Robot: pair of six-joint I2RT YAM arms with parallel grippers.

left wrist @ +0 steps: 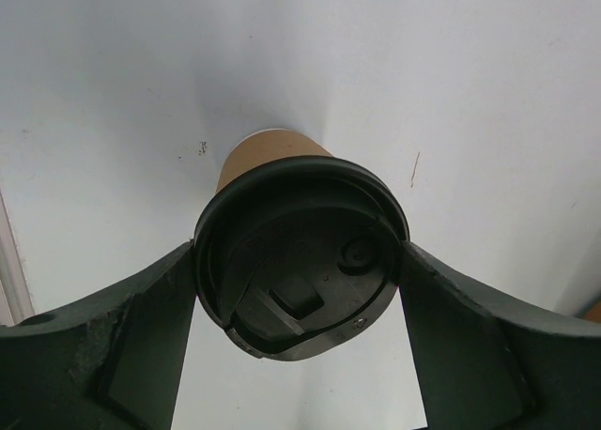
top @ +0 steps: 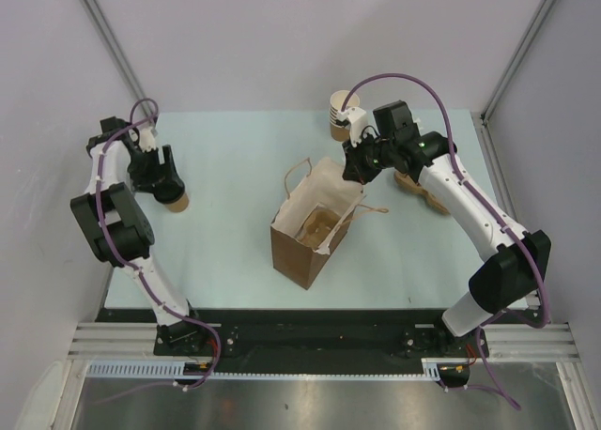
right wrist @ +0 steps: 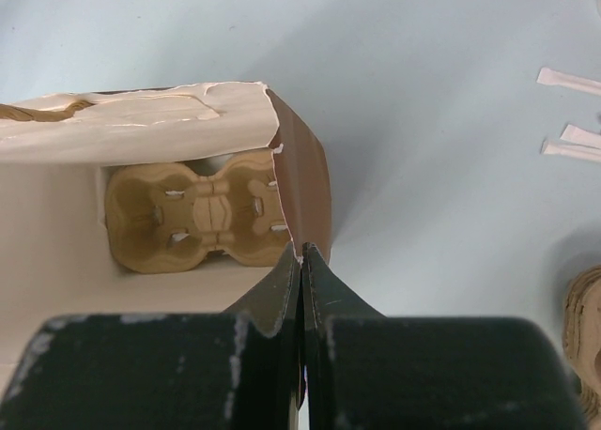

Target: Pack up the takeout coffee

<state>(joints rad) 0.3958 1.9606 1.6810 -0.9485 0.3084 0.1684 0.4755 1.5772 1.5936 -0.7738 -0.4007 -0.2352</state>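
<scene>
Gripping takeout coffee [left wrist: 300, 261] at lid with left gripper [top: 172, 193], at left of table [top: 235, 158], well apart from paper bag [top: 310, 238] | pinching bag rim shut in right gripper [right wrist: 300, 258] | needing upright lift, light squeeze, lowering into tray [right wrist: 202, 214].

The counter [top: 235, 158] carries a paper bag [top: 299, 252]. The takeout coffee [top: 178, 203] stands left of the bag, stacked cups [top: 338, 111] beyond it.

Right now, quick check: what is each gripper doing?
Left gripper: shut on the takeout coffee, gripping at its lid.
Right gripper: shut on the paper bag, pinching its rim.
</scene>
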